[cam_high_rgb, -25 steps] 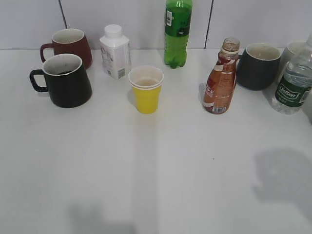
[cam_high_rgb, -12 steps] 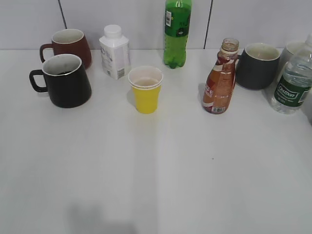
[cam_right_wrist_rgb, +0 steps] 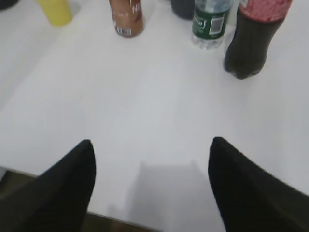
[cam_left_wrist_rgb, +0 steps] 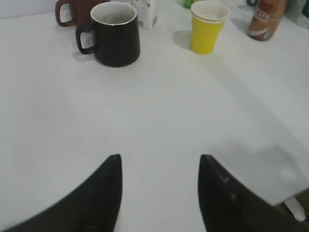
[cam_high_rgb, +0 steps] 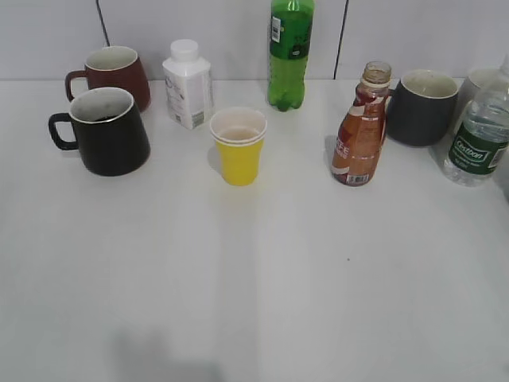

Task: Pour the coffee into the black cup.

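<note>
The coffee bottle [cam_high_rgb: 362, 131], small and curvy with an orange-red and white label and no cap, stands upright right of centre. It also shows in the left wrist view [cam_left_wrist_rgb: 264, 19] and the right wrist view [cam_right_wrist_rgb: 126, 17]. The glossy black cup [cam_high_rgb: 107, 131] stands at the left with its handle pointing left, and is seen again [cam_left_wrist_rgb: 116, 34]. My left gripper [cam_left_wrist_rgb: 160, 157] hangs open and empty above bare table, well short of the cup. My right gripper [cam_right_wrist_rgb: 152, 140] is wide open and empty near the table's front edge. Neither gripper shows in the exterior view.
Behind the black cup stands a maroon mug [cam_high_rgb: 111, 72]. Along the back are a white carton bottle [cam_high_rgb: 188, 86], a yellow paper cup [cam_high_rgb: 238, 147], a green soda bottle [cam_high_rgb: 290, 52], a dark grey mug [cam_high_rgb: 420, 107] and a water bottle [cam_high_rgb: 479, 135]. A dark cola bottle [cam_right_wrist_rgb: 253, 38] stands far right.
The broad shadow on the table at the lower right of the exterior view has gone. Bottles and cups stand where they were.
</note>
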You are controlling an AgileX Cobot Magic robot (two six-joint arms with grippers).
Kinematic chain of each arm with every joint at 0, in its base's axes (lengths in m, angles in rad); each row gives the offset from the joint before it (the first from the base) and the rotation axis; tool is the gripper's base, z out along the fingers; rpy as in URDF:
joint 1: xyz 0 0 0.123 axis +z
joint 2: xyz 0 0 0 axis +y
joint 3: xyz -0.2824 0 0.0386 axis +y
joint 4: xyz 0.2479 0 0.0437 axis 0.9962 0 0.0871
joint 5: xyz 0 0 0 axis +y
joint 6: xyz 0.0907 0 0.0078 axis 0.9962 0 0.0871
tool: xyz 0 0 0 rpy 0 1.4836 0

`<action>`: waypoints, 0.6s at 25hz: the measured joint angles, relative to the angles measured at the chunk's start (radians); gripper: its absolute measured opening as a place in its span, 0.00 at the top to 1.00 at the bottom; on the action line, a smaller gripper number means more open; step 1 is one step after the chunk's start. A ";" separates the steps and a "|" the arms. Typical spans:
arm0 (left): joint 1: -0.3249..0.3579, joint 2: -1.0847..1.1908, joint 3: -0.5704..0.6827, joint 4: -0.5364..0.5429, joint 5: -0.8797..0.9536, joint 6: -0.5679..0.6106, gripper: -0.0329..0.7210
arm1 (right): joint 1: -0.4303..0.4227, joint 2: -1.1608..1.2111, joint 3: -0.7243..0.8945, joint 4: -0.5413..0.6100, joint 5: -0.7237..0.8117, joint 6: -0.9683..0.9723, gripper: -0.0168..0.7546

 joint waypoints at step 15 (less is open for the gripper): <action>0.000 0.000 0.007 0.000 -0.014 0.002 0.47 | 0.000 -0.001 0.021 0.003 -0.062 0.000 0.24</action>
